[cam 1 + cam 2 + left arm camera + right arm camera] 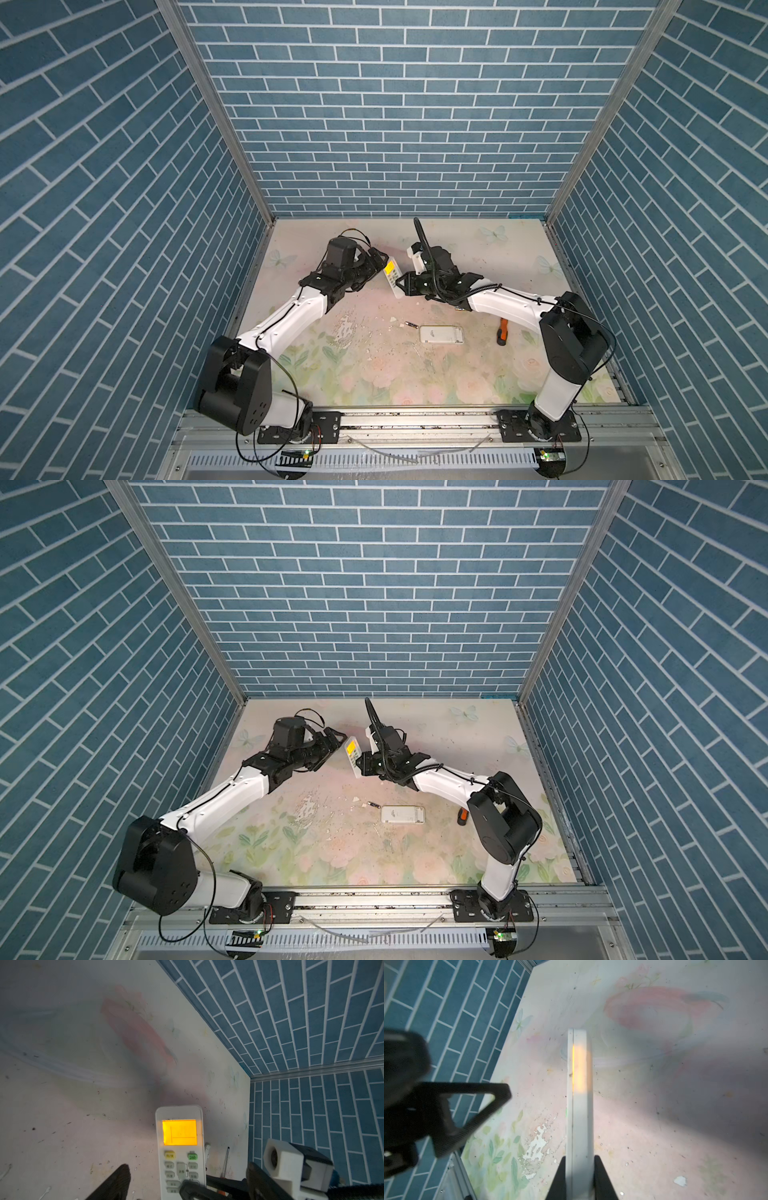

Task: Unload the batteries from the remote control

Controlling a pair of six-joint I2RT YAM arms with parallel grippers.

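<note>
The right end effector is clamped on the lower end of a white remote, holding it tilted above the counter near the back. The right wrist view shows it edge-on between the two fingers. The left end effector stands wide open just beside the remote's upper end, one finger on each side and neither touching it. The remote's orange display is lit, so I judge its cells are inside and its back cover has yet to come off. The back faces away from every view, so the cover itself cannot be seen. One battery lies loose on the counter just beside a second remote, which rests flat nearer the front. Whether that remote's compartment is empty cannot be told from here. A small dark piece under the right forearm may be another battery, but it is too small to say. An orange-handled screwdriver lies near the right arm. The task looks partly done: at least one cell is out, and the lifted remote awaits unloading.
</note>
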